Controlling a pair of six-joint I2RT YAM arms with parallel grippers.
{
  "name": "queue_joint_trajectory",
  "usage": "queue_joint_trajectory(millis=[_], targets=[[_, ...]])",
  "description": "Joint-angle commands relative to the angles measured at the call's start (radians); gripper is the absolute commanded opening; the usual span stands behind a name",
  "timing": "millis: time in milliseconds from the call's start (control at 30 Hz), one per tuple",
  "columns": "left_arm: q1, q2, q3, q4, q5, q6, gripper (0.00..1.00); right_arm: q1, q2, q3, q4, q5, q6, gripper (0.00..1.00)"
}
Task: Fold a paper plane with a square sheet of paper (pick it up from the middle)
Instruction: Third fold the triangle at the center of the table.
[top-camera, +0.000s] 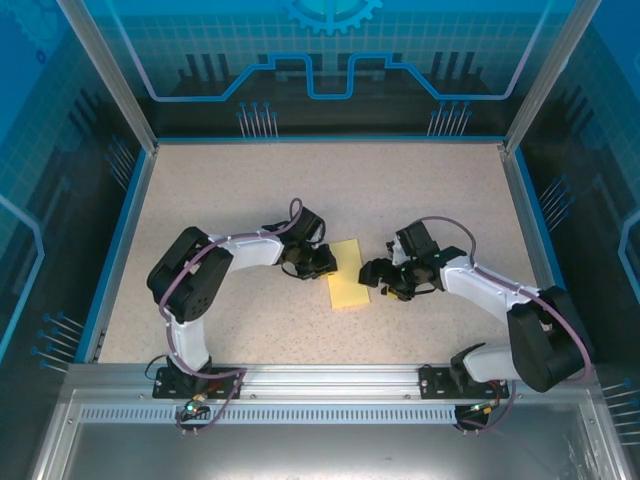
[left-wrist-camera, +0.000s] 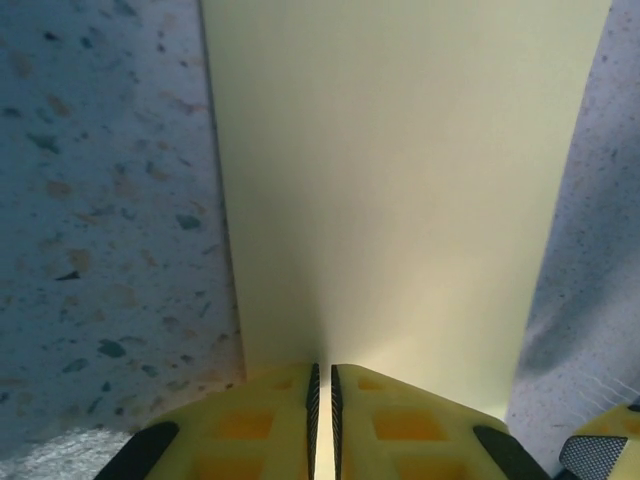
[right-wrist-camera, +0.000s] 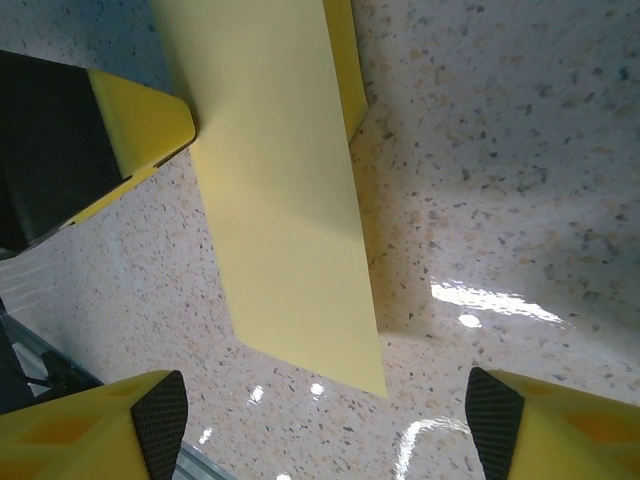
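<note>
Fingers of the left gripper are clamped on the square sheet of paper, mid-frame on the counter, probably to steady it; the right gripper is spread apart.

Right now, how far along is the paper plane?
Done: the sheet looks folded once into a narrow rectangle, two layers showing. In hand: left claw pinches its edge; right claw hangs open near it. Left: nose folds and wings; no point yet.

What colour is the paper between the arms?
Plain pale yellow paper, clearest in the right wrist view.
</note>
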Motion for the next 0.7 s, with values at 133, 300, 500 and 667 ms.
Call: queue_joint_trajectory(millis=[133,300,500,667], targets=[[-0.003,0.026,0.012,-0.046,-0.039,-0.013,0.13,0.015,0.051,-0.024,0.052,-0.059,0.049,0.72],[-0.003,0.031,0.012,-0.052,-0.042,-0.013,0.13,0.035,0.084,-0.019,0.063,-0.058,0.052,0.69],[-0.003,0.031,0.01,-0.056,-0.043,-0.013,0.13,0.057,0.125,-0.011,0.06,-0.048,0.048,0.66],[-0.003,0.033,0.012,-0.058,-0.045,-0.013,0.13,0.072,0.146,-0.003,0.068,-0.056,0.042,0.62]])
